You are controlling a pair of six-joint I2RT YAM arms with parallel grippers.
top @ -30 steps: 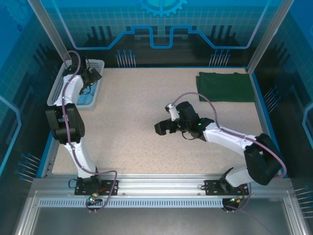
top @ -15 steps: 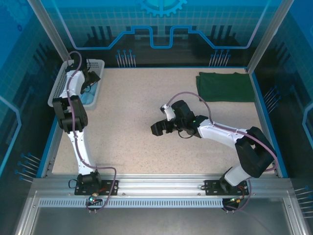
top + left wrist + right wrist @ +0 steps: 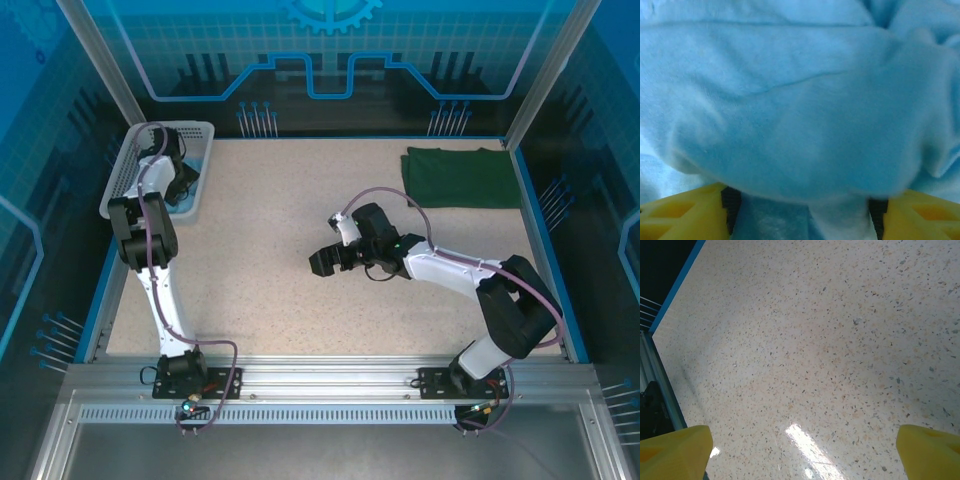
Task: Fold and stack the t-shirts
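Observation:
The light sky-blue t-shirt (image 3: pixel 800 100) lies crumpled in the white mesh basket (image 3: pixel 120 175) at the far left. My left gripper (image 3: pixel 800 220) is pushed down into it, jaws apart, with blue cloth bunched between the yellow fingers (image 3: pixel 680 212). From above, that gripper (image 3: pixel 180 185) sits inside the basket and hides most of the shirt (image 3: pixel 185 205). The dark green t-shirt (image 3: pixel 462 177) lies folded flat at the far right corner. My right gripper (image 3: pixel 325 262) hovers open over the bare middle of the table, its fingers (image 3: pixel 675 450) wide apart and nothing between them.
The speckled beige table (image 3: pixel 270 220) has a blue raised border, with frame posts at the far corners. The basket stands tilted against the left edge. The right arm stretches from its base across the table's right half.
The left arm has reached deeper into the basket and its jaws have narrowed around the blue cloth. The right gripper has shifted slightly to the left over the table.

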